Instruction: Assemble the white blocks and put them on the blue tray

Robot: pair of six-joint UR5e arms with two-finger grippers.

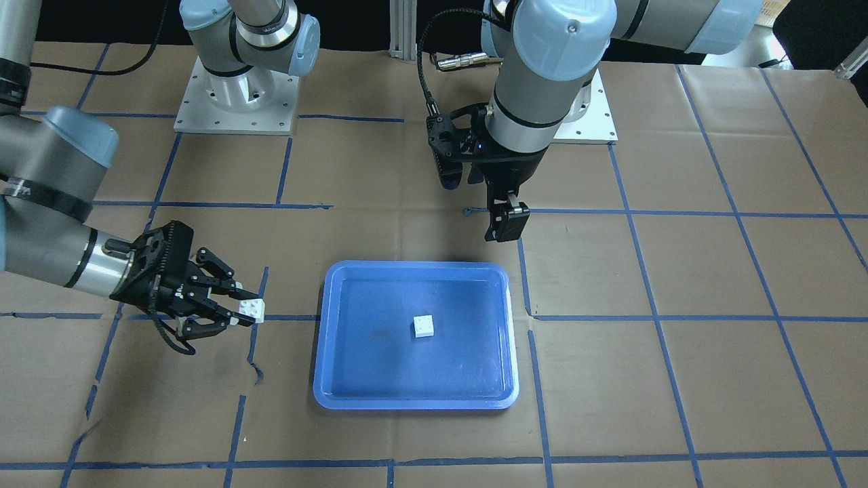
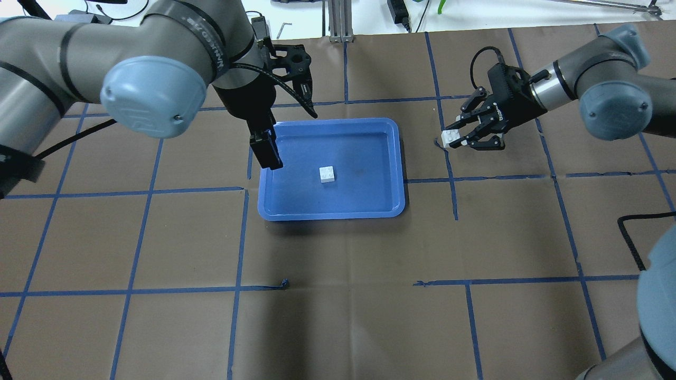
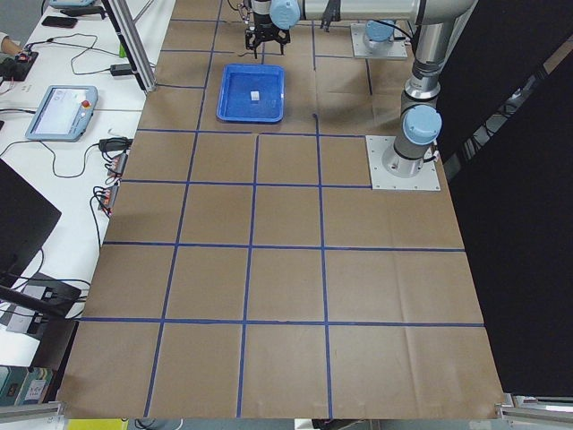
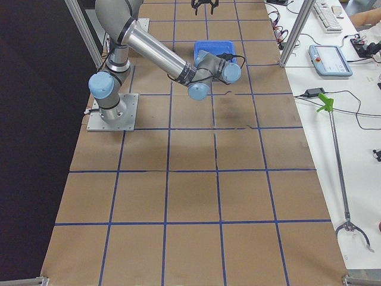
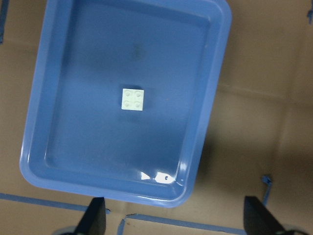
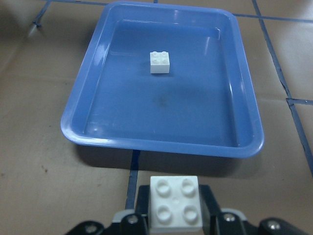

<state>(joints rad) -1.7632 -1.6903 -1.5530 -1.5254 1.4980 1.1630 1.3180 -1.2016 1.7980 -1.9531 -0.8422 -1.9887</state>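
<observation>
Right gripper (image 1: 249,310) pinching small white studded plastic brick (image 6: 175,209) near rim of shallow blue plastic tray (image 1: 417,403), left gripper (image 2: 266,152) wide over opposite rim, second white brick (image 1: 424,326) mid-tray, clear of walls.

Bright, even light, probably overhead, casts soft shadows and glare on the blue tray (image 5: 161,147).

Blue tray (image 2: 369,158) floor: lone white block (image 2: 327,174) at centre, bare floor all round. Left gripper (image 5: 177,223), jaws wide, hangs over tray's robot-left rim, obstructs that side. Right gripper (image 2: 455,138), clamping second white block (image 6: 175,203), beside tray's opposite rim, apart. Tabletop (image 2: 338,295) robot-side of tray open.
</observation>
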